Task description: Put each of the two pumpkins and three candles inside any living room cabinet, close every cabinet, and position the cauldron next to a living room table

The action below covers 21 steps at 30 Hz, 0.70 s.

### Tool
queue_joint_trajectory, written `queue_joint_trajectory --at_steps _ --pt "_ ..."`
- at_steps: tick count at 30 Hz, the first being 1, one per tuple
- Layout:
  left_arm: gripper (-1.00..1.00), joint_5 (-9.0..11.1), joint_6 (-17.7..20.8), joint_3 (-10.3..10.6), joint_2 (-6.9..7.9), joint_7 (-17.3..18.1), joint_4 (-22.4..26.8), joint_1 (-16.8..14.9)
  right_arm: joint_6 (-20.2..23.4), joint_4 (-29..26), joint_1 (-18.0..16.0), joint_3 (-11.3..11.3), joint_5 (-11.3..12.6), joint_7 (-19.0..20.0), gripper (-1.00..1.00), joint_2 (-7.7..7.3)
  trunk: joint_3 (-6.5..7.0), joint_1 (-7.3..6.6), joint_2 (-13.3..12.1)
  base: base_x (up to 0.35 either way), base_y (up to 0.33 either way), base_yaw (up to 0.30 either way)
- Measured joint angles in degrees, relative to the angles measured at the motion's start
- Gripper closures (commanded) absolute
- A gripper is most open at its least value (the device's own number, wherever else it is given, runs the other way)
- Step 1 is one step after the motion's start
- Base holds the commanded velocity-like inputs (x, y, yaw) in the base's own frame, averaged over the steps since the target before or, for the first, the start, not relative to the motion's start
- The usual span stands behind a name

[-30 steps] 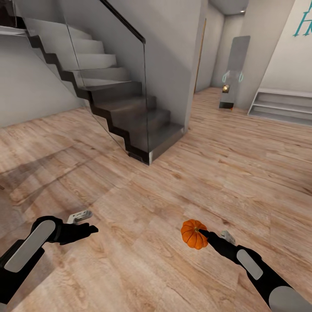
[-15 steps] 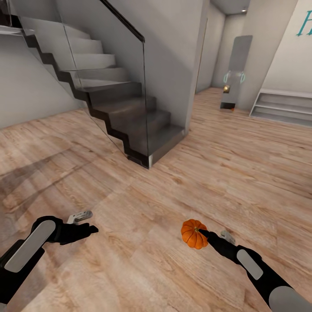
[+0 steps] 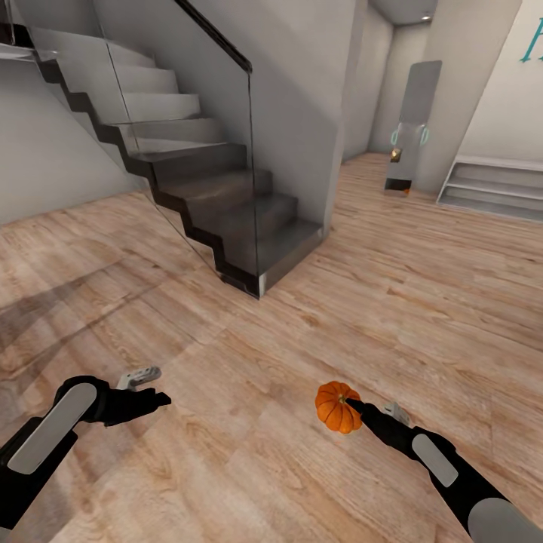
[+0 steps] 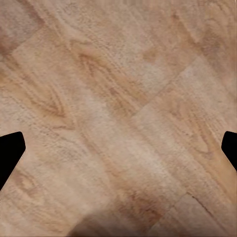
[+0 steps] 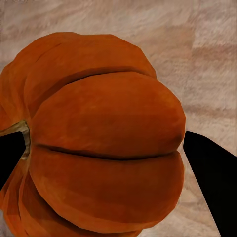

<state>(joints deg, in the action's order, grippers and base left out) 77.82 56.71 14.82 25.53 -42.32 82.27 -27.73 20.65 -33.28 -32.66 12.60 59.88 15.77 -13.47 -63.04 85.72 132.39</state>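
A small orange pumpkin (image 3: 337,406) hangs above the wooden floor at the lower middle right of the head view, with my right gripper (image 3: 353,408) shut on it. Seen close in the right wrist view, the pumpkin (image 5: 98,143) sits between the two dark fingertips (image 5: 210,173). My left gripper (image 3: 154,398) is at the lower left, held over the floor, its fingertips (image 4: 11,150) far apart and nothing between them, so it is open. The second pumpkin, the candles, the cabinet and the cauldron are out of view.
A dark staircase (image 3: 219,204) with a glass balustrade (image 3: 188,128) rises at the upper left. A grey wall (image 3: 302,105) stands behind it. A hallway (image 3: 377,173) leads back, with a tall grey panel (image 3: 411,128) and low white shelves (image 3: 490,185) at the right. Wooden floor (image 3: 249,354) lies ahead.
The whole head view has shifted slightly, so the camera has moved; the staircase drifted a little to the left and down, the hallway a little to the right. Both arms keep their poses and the pumpkin stays held.
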Motion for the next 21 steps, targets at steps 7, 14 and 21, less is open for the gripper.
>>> queue_joint_trajectory --at_steps 7,14,21 --pt "-1.0 -0.1 0.0 0.0 0.0 0.0 0.0 0.0 0.0 0.0 0.0 0.0 -0.1 0.0 1.0 0.0 0.0 -0.01 0.0 0.322 0.021 0.0" --pt "-1.0 -0.1 0.0 0.0 -0.01 -0.1 0.0 -0.1 0.1 0.0 0.0 0.1 -0.1 -0.1 1.0 -0.01 0.02 0.01 0.0 0.274 0.001 -0.054" --pt "-1.0 -0.1 0.0 0.2 -0.01 -0.1 -0.5 0.0 0.0 0.1 0.0 -0.1 -0.2 -0.3 1.0 -0.02 0.17 0.01 0.0 0.138 -0.066 -0.239"
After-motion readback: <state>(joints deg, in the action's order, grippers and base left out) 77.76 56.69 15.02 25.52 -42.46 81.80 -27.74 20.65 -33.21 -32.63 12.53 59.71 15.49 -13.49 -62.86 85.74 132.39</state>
